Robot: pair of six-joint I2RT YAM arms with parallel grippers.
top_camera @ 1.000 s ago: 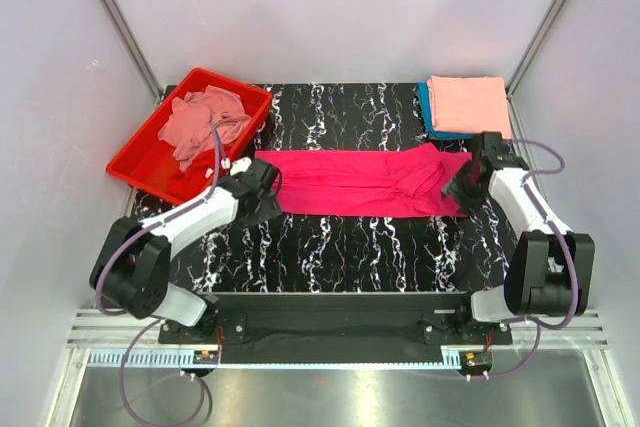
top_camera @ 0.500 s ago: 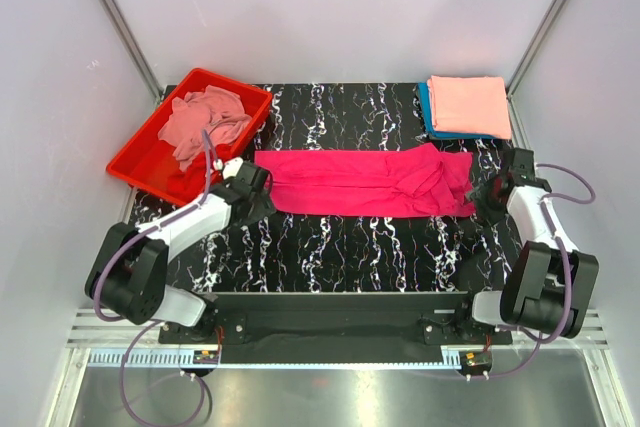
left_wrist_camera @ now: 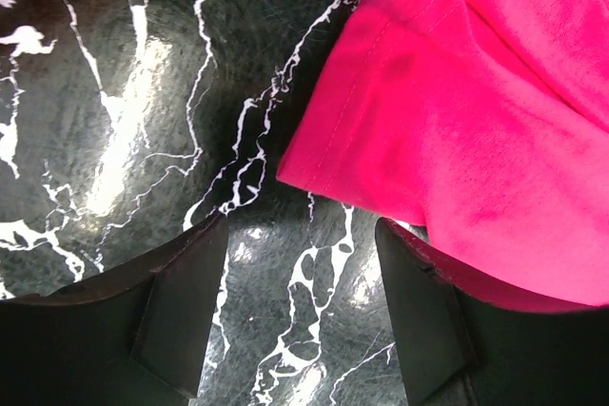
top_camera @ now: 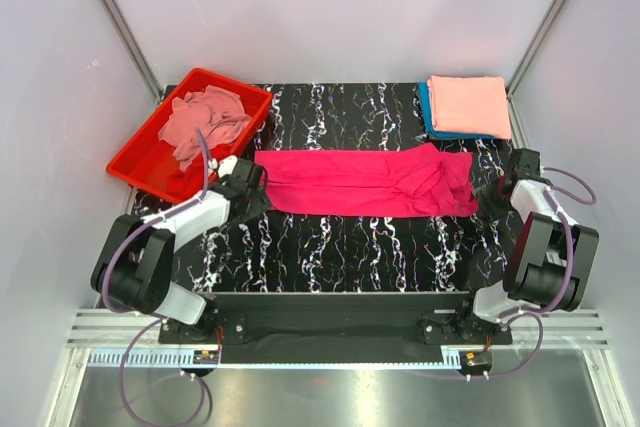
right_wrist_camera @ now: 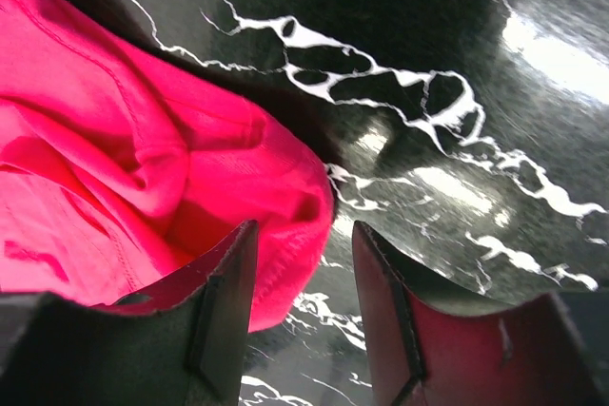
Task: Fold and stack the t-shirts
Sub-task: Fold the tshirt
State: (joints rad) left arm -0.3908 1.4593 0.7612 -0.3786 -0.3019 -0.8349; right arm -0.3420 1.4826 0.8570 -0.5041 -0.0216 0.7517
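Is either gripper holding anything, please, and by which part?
Nothing: left gripper and right gripper stand open at either end of the pink shirt.

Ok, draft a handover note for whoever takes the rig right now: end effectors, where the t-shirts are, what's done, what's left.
Left end effector: open, empty, by the magenta t-shirt's left end.
Right end effector: open, empty, by its bunched right end.
Magenta t-shirt: long strip across the table.
Done: salmon t-shirt folded atop teal t-shirt, far right corner.
Left: finish folding magenta, stack it; then the crumpled dusty pink t-shirt in the red tray.
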